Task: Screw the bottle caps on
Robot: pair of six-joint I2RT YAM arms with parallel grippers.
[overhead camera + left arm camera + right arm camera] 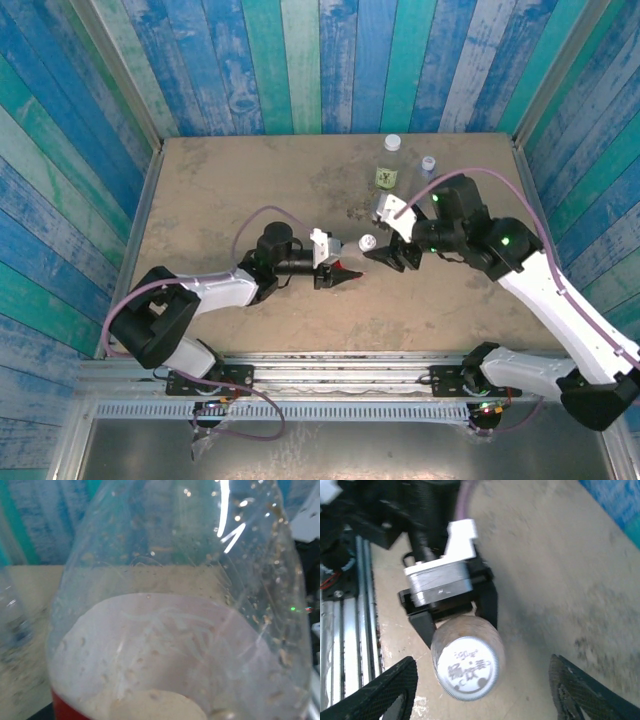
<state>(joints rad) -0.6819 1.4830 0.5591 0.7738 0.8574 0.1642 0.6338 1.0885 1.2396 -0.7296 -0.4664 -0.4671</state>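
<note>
The red-labelled bottle [347,267] is held tilted above the table's middle, with my left gripper [333,272] shut on its body. In the right wrist view its black fingers [487,605] clamp the bottle [470,630] from both sides. A white printed cap [467,669] sits on the bottle's mouth, facing the right wrist camera. My right gripper [483,661] stands open, its fingertips well apart on either side of the cap and touching nothing. From above, the cap [367,242] lies just left of the right gripper [393,258]. The left wrist view looks through the clear bottle wall [170,580], down to its red label [65,707].
Two more bottles stand at the back right: a green-yellow-labelled one [388,172] wearing a white cap [392,143], and a slimmer bluish one [427,166]. Metal rails [330,360] run along the near edge. Blue plank walls enclose the table [220,200].
</note>
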